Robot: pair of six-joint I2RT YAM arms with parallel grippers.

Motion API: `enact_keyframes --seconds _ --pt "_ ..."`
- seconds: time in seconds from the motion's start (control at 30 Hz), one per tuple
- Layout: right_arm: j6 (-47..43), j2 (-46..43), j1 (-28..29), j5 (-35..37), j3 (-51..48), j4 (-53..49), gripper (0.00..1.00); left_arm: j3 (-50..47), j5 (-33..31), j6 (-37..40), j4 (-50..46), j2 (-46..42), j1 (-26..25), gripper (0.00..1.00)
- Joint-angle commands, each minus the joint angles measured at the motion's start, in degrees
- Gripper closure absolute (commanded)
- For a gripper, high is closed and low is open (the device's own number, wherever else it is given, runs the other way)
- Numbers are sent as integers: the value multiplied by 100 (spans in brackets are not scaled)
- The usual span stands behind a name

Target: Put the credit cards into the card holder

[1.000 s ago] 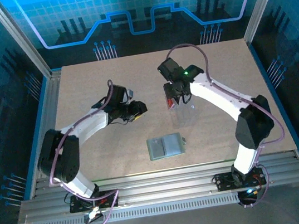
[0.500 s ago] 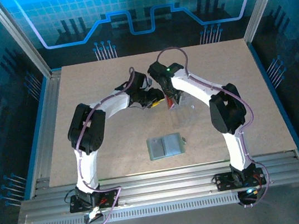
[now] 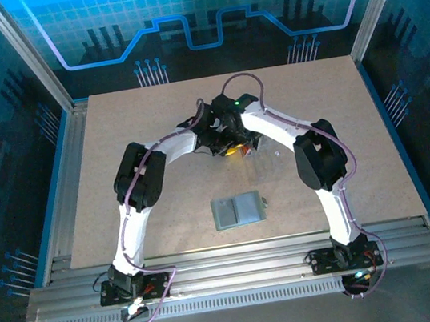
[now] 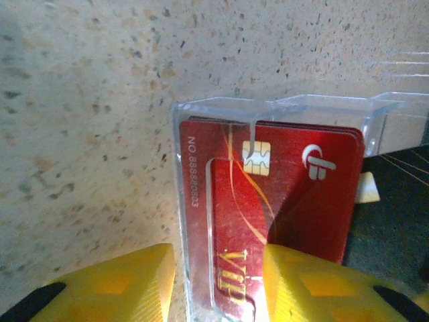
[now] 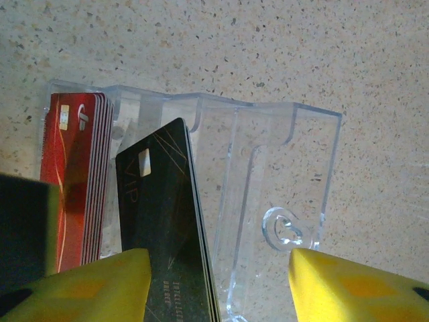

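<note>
Left gripper (image 4: 214, 260) straddles the red cards (image 4: 295, 194), standing lengthwise toward it inside the clear box (image 5: 281, 168). Right gripper (image 5: 220, 260) flanks the black cards (image 5: 161, 201). Neither grip can be judged.

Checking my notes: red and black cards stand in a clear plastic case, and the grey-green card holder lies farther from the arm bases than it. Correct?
No. The top external view shows the card holder lying nearer the arm bases than the clear case.
</note>
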Motion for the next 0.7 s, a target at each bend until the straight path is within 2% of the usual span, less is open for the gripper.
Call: enact_keyframes --seconds 0.0,0.27,0.47,0.67 --pt "-52 77 54 265 135 -234 44 183 65 109 -335 188 -48 60" --pt "-105 112 45 453 257 -372 50 35 -46 100 -309 302 -44 61" --pt "-131 116 37 416 259 -381 61 -46 -53 109 -283 312 -44 61" --pt "-99 53 95 -50 286 -295 58 -63 -37 136 -296 321 -44 62"
